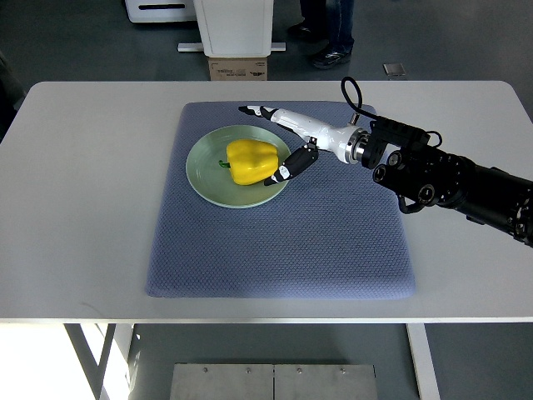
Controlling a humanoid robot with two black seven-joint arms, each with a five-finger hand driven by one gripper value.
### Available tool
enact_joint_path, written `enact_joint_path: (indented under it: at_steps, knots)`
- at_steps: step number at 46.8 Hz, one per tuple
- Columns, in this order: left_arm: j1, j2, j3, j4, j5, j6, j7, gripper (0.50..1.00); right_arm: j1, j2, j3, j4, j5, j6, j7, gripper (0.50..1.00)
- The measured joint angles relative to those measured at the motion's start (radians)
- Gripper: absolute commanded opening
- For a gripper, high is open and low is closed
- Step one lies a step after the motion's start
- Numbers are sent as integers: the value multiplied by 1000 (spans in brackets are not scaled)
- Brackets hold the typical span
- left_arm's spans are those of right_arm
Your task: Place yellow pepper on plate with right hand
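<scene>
- Right now the yellow pepper (251, 161) is sitting on the green plate (202, 181), roughly centred, lying on its side with the stem end pointing left.
- Plate sits on the blue mat (275, 242), upper-left part of it; mat is on the white table (75, 208).
- Right hand (275, 142) reaches in from the right, level with the pepper's right side. Fingers spread: the long white ones (275, 115) stretch past the far side of the pepper, the dark thumb tip (287, 169) is at its near-right edge.
- Looks like an open hand, not clamping. Thumb tip may be touching the skin or just beside it, can't tell from this angle.
- Left arm isn't visible.
- Judgement: placing looks basically done; what's left is backing the hand out without nudging the pepper.
- Handling: pepper should be light and hollow, fairly stiff wall, waxy smooth skin, so slippery under hard fingertips. Lobed shape means it can roll on the shallow plate.
- If it needs regrasping, take it across the widest part of the body, fingers in the grooves between lobes, moderate squeeze. Not the stem.
- Someone's legs (333, 29) at the far side of the table, well clear.
</scene>
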Motion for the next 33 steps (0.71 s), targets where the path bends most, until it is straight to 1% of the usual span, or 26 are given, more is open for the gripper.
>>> enact_joint_path:
  at_steps: [9,15,24,30,33]
  knots:
    - [1,0,0,0,0,0,0,1000,3,0,58,-10,0,-1,0,1000]
    - [0,0,0,0,0,0,0,1000,-26,0,178,-36,1,-1,0,1000]
    - [0,0,0,0,0,0,0,1000,-64,0,351,-39,3,-1,0,1000]
    - [0,0,0,0,0,0,0,1000,-88,-4,381,-37,3,-4,0,1000]
    - [1,0,0,0,0,0,0,1000,-105,-28,383,-34,4,-21,0,1000]
